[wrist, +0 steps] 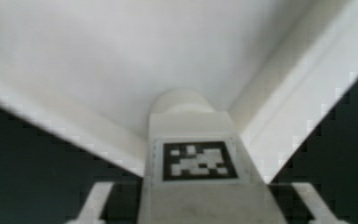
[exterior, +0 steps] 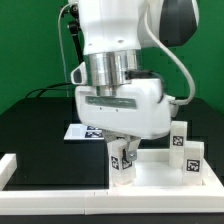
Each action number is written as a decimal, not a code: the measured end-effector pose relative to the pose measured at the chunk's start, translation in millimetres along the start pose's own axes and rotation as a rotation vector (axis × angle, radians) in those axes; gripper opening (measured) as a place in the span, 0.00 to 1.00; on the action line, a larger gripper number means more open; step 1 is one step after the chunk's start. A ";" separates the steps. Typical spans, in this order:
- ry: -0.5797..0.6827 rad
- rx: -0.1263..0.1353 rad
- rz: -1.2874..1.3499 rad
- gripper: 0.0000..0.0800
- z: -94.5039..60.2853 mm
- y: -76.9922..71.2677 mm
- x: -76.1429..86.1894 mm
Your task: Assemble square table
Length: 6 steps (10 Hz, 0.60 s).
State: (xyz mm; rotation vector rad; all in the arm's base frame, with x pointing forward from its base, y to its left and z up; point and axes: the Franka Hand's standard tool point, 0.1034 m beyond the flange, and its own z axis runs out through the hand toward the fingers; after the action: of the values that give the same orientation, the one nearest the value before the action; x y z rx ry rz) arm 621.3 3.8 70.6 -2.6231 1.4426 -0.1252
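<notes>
At the lower left of the exterior view a white rail point(exterior: 8, 168) runs along the edge of the black table point(exterior: 35, 125), and a second pale rail point(exterior: 60, 188) crosses the bottom of the frame. Just right of it, in the middle, the marker board point(exterior: 80, 131) lies flat on the black surface, partly hidden behind my wrist.

My arm point(exterior: 118, 35) comes down from the top centre of the frame, wrist vertical, hand pointing straight at the table. My gripper point(exterior: 122, 158) sits at lower centre, and my fingers point(exterior: 114, 160) pinch a leg point(exterior: 122, 165) between them, upright, its tag facing the camera. The leg's foot is at or just above the top point(exterior: 160, 178), which fills the lower right of the frame; I cannot tell whether they touch.

Further right, two more legs point(exterior: 184, 148) stand upright at the frame's right edge, close together, tags outward.

In the wrist view the held leg point(wrist: 197, 150) rises from bottom centre with its tag clear, my fingertips point(wrist: 108, 200) pressed to either side of it. The top's white raised rim point(wrist: 87, 115) forms a corner beyond it.
</notes>
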 end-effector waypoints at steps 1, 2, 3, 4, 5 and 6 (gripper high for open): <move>-0.042 0.029 0.194 0.36 0.5 1.2 -0.3; -0.056 0.039 0.287 0.36 0.8 0.7 -1.6; -0.064 0.041 0.401 0.36 1.0 -0.5 -3.5; -0.071 0.043 0.476 0.36 0.7 -0.7 -3.3; -0.072 0.042 0.478 0.36 1.2 -0.5 -3.8; -0.071 0.043 0.442 0.36 1.2 -0.5 -3.7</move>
State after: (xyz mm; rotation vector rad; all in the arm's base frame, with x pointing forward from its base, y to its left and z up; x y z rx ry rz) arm 619.9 7.3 69.5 -2.1846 1.9223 -0.0132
